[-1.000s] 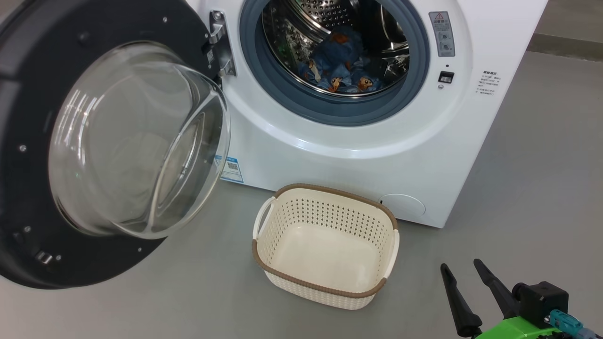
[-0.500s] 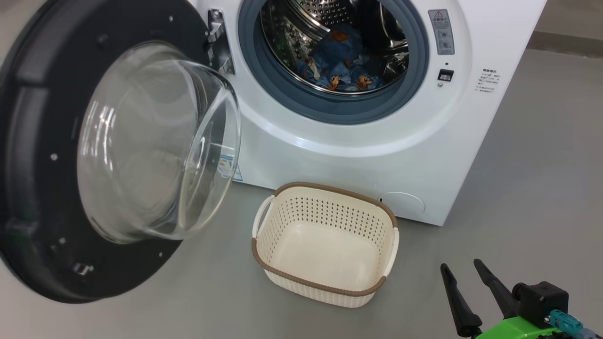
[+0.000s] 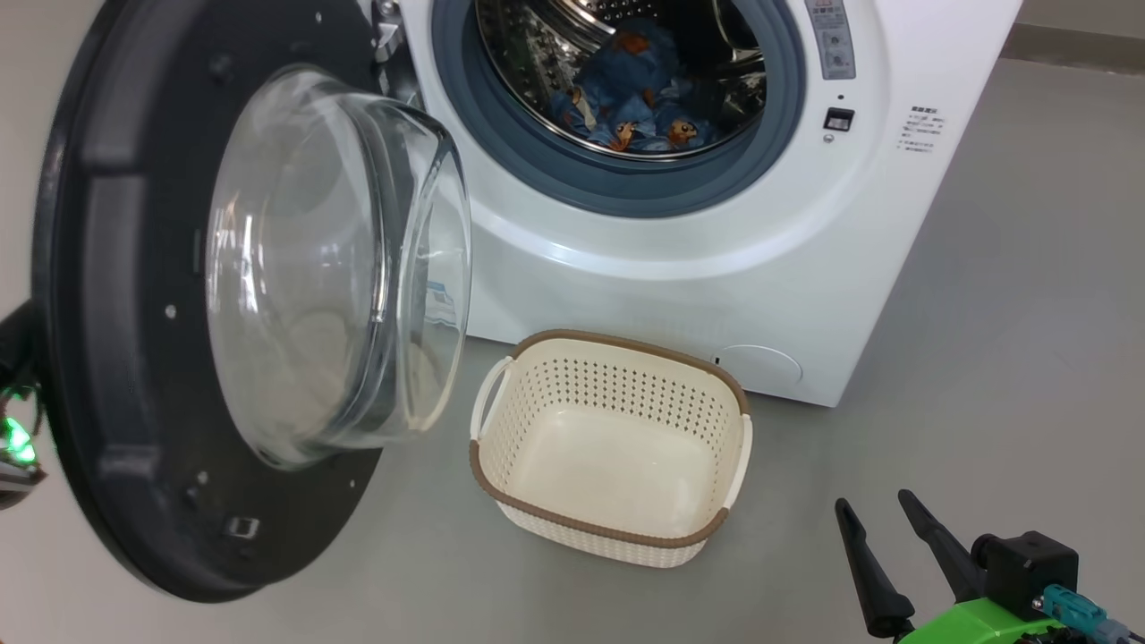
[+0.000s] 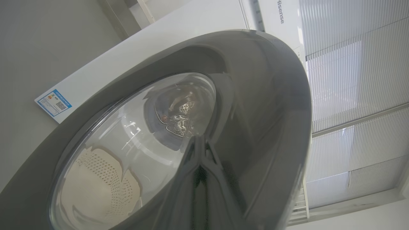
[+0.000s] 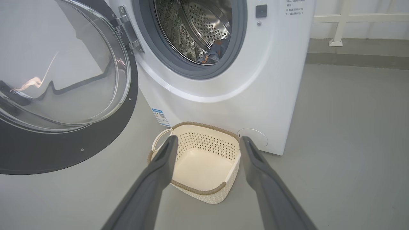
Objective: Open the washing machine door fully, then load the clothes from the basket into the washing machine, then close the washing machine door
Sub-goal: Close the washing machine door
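Head view gives us the washing machine door (image 3: 116, 268) standing open at nine o'clock, its glass bowl bulging between us and the washing machine (image 3: 680, 268), the clothes (image 3: 640, 107) in the drum at twelve o'clock, and the empty basket (image 3: 608, 537) on the grey floor (image 3: 984, 358) near centre. Our right gripper (image 3: 873, 503) sits at five o'clock, fingers spread wide, holding nothing. Left wrist view adds the door's outer face with our left gripper (image 4: 200, 153) pinched closed right at it, the Hisense lettering (image 4: 280, 12) at one o'clock and a blue label (image 4: 53, 103) at nine o'clock.
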Available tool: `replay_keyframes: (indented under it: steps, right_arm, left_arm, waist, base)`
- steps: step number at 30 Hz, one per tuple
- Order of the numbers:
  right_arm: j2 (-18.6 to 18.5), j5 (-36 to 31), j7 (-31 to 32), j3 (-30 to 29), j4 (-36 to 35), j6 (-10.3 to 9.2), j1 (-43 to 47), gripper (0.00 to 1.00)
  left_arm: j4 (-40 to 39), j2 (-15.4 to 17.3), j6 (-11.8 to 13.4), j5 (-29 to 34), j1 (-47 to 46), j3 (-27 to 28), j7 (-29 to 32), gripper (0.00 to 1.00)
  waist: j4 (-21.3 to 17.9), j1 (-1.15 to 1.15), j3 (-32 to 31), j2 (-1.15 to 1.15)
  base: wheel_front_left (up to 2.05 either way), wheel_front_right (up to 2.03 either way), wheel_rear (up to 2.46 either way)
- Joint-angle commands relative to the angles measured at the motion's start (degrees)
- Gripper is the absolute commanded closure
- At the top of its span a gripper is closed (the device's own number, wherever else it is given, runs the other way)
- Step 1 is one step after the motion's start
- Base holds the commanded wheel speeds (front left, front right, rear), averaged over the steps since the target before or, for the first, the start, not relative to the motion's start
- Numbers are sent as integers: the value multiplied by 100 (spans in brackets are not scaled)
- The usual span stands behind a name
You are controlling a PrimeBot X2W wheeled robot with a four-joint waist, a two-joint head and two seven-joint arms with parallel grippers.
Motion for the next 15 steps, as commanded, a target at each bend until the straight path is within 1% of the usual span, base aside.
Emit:
replay_keyframes:
  steps: [1, 6, 15]
  right_arm:
    - [-81, 42, -21, 157, -174, 25, -268, 0]
    - [-78, 61, -34, 200, -157, 25, -338, 0]
    - [-74, 99, -74, 248, -109, 25, -466, 0]
  left_arm:
    - [-274, 159, -39, -88, 25, 40, 106, 100]
    - [-612, -67, -13, -282, 104, 23, 238, 100]
    - [-1237, -541, 19, -531, 192, -52, 296, 100]
  waist:
    - [-37, 0, 23, 0]
    - [-187, 0, 83, 0]
    - [-558, 0, 193, 0]
  base:
    - [0, 0, 0]
    - [0, 0, 0]
    - [0, 0, 0]
